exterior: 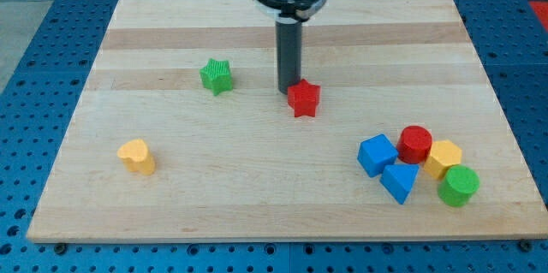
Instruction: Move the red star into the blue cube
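Note:
The red star [303,98] lies near the middle of the wooden board [171,213]. My tip [288,92] stands right at the star's upper left edge, touching or nearly touching it. The blue cube [377,154] sits toward the view's lower right, at the left end of a cluster of blocks, well apart from the star.
Next to the blue cube are a blue triangular block [399,181], a red cylinder [416,144], a yellow block [443,158] and a green cylinder [458,186]. A green star [217,76] lies left of my tip. A yellow block [137,156] sits at the lower left.

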Motion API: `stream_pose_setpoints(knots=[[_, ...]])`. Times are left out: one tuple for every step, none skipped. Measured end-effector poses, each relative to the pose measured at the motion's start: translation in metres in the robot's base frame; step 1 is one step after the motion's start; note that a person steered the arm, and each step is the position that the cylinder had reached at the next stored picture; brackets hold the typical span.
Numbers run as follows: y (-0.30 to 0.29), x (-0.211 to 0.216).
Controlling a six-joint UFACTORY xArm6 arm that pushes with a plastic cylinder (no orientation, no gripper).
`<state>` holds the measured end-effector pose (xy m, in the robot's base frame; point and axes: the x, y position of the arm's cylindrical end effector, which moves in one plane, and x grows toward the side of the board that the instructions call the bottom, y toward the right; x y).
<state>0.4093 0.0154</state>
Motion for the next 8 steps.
stream_pose_setpoints(knots=[[0.019,0.0],[0.018,0.003],[-0.001,0.003],[-0.005,0.005],[0.002,0.019],[0.027,0.04],[0.046,0.057],[0.057,0.066]])
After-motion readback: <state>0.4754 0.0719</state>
